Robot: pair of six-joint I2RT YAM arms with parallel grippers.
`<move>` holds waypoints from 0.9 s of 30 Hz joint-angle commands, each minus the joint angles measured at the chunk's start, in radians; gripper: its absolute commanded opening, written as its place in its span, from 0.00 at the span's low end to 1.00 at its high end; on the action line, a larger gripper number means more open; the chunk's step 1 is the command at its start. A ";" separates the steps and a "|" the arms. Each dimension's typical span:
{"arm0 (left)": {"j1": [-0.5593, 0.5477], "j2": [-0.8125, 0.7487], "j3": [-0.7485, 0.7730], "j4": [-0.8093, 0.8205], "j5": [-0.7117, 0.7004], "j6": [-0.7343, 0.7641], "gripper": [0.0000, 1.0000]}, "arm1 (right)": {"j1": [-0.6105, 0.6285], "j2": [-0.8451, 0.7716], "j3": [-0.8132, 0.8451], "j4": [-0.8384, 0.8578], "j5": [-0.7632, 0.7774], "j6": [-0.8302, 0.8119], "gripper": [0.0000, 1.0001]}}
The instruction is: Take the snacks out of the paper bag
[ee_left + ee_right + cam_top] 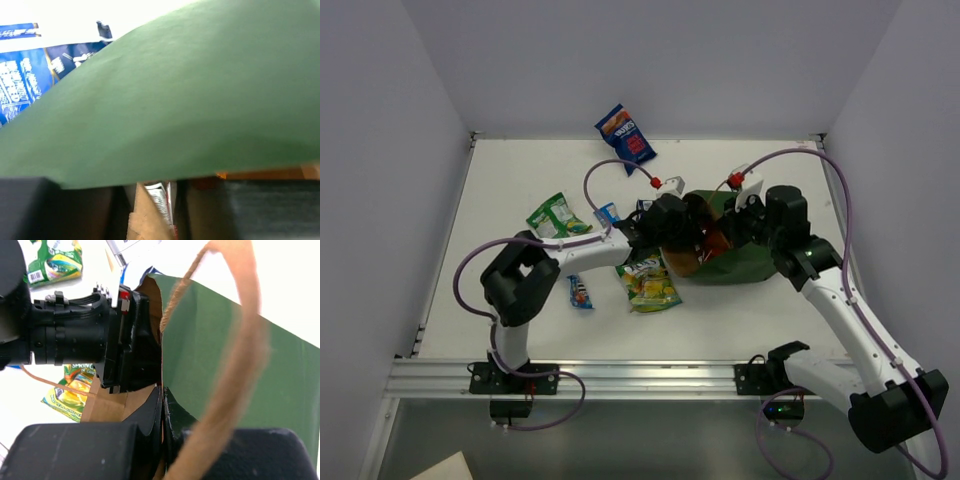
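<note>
The dark green paper bag point(750, 262) lies on its side at centre right, its brown mouth facing left. My right gripper point(735, 228) is shut on the bag's upper wall edge point(225, 355), fingers point(150, 415) pinched together on the paper; a tan handle point(240, 340) loops in front. My left gripper point(682, 235) reaches into the mouth. In the left wrist view the green wall point(175, 100) fills the frame, and a red-and-white packet point(161, 200) stands between my nearly closed fingers point(270, 210). Several snacks lie outside the bag.
On the table lie a blue packet point(625, 133) at the back, a green one point(558, 216), a yellow-green one point(648, 283), a small blue-white bar point(580, 292) and two small blue ones point(608, 212). White walls stand on the left, back and right sides.
</note>
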 commanded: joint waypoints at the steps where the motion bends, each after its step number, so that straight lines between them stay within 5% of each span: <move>1: -0.006 0.000 0.058 0.005 -0.024 -0.014 0.25 | 0.004 -0.040 -0.010 0.091 -0.057 0.041 0.00; 5: -0.006 -0.039 0.047 0.003 -0.027 0.001 0.00 | 0.002 -0.044 -0.039 0.111 -0.023 0.047 0.00; 16: 0.081 -0.379 0.055 -0.219 -0.044 0.159 0.00 | 0.004 -0.010 -0.091 0.102 0.222 0.026 0.00; 27: 0.507 -0.619 -0.026 -0.371 0.027 0.333 0.00 | 0.002 -0.010 -0.099 0.086 0.387 0.084 0.00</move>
